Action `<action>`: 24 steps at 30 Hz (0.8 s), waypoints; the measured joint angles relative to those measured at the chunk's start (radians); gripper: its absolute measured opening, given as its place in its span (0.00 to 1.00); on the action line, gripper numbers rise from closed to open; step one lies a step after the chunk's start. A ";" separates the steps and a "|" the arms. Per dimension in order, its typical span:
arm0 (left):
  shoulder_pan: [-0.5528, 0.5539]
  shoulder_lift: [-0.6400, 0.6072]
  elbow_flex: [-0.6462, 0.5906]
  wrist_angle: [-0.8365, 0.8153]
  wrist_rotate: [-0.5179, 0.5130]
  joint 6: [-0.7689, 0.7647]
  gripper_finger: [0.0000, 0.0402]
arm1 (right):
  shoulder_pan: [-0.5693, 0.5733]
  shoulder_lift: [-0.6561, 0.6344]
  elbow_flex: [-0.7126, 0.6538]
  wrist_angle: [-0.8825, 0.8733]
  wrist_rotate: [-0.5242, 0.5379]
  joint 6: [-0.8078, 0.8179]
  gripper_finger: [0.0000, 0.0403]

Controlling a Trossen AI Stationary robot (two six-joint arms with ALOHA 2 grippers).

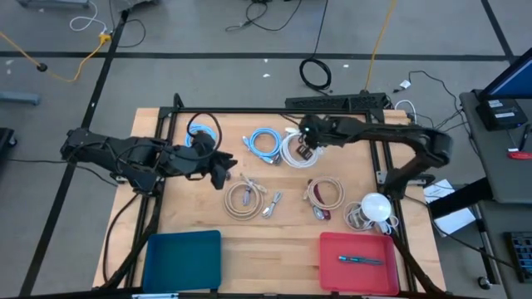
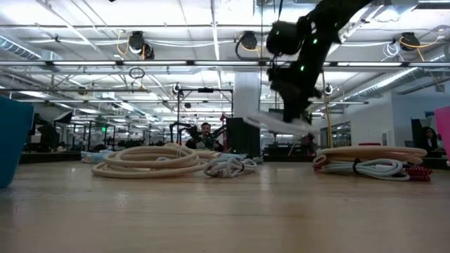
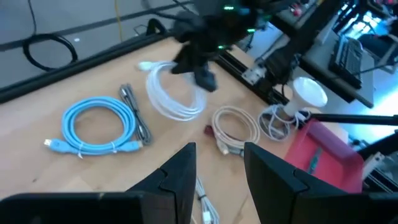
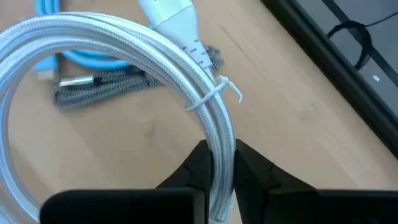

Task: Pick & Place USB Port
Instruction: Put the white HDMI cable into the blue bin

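A white braided USB cable (image 1: 290, 153), coiled and bound with a tie, is held by my right gripper (image 1: 304, 150) at the table's far middle. It also shows in the right wrist view (image 4: 118, 43), in the low view (image 2: 281, 124) and in the left wrist view (image 3: 174, 99). My right gripper (image 4: 222, 167) is shut on the coil. My left gripper (image 1: 229, 164) hovers at the table's left middle, open and empty (image 3: 217, 171). A red bin (image 1: 357, 262) stands at the near right and a blue bin (image 1: 183, 262) at the near left. My right gripper pinches the white coil's bundled strands (image 4: 219, 142) between its two fingers, just past the tie (image 4: 214, 93) and the white plug (image 4: 168, 12). The fingers come from above and lie across the strands. In the low view the coil hangs roughly level below the gripper, clear of the table.
A light blue coiled cable (image 1: 264, 143) and a dark braided cable (image 3: 135, 112) lie next to the white coil. Two beige coils (image 1: 243, 200) (image 1: 326, 194) lie mid-table. A white cable bundle with a round white object (image 1: 370, 211) lies at the right. A pen-like item (image 1: 360, 260) lies in the red bin.
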 joint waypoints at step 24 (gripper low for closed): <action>0.530 0.111 -0.688 1.716 0.638 -0.694 0.34 | 0.335 -0.436 0.023 0.299 0.319 0.314 0.08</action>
